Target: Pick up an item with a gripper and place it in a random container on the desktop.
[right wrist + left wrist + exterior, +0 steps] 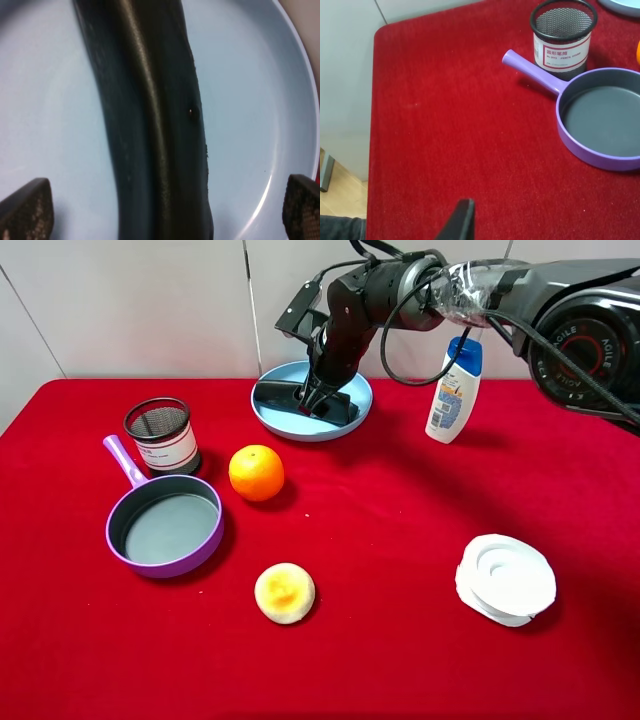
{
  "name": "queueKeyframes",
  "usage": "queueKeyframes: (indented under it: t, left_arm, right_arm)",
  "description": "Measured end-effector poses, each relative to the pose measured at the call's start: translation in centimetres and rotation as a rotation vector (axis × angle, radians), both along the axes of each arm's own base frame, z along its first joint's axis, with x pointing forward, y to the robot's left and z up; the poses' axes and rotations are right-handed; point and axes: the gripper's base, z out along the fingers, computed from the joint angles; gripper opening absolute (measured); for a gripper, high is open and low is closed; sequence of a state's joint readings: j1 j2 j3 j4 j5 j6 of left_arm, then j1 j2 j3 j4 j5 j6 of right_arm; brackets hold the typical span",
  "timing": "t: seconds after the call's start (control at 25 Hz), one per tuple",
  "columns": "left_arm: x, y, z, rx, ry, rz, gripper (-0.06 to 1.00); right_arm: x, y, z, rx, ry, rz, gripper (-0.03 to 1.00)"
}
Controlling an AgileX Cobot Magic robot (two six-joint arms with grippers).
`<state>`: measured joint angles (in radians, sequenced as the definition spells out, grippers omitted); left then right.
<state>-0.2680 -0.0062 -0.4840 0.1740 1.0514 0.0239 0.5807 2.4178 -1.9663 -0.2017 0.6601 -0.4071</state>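
The black soft case (275, 392) lies in the light-blue plate (300, 432) at the back of the red desktop (400, 500). My right gripper (318, 395) reaches down into the plate over the case. In the right wrist view the case (150, 100) lies lengthwise on the plate (250, 100). The gripper (162, 205) is open, and its fingers (25, 207) stand wide apart on either side of the case without touching it. Of my left gripper only one dark fingertip (462, 220) shows, above bare red cloth near the table's left edge.
A purple-handled pan (165, 525) and a black mesh cup (160, 435) stand at the left; both show in the left wrist view, pan (600, 120) and cup (562, 35). An orange (256, 472), a yellowish bun (284, 592), a white-and-blue bottle (455, 390) and a white round object (506, 578) stand around.
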Motion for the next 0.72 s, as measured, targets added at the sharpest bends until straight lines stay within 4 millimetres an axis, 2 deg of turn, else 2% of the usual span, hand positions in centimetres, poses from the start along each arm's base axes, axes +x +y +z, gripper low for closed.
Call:
queueKeyframes:
  t: [0.36, 0.72]
  left_arm:
    - [0.0, 0.0, 0.0, 0.0, 0.0, 0.0, 0.94]
    - [0.0, 0.0, 0.0, 0.0, 0.0, 0.0, 0.94]
  right_arm:
    - [-0.5, -0.1, 0.4, 0.019, 0.061, -0.039, 0.69]
    - [-2.8, -1.0, 5.7, 0.067, 0.208, -0.171, 0.69]
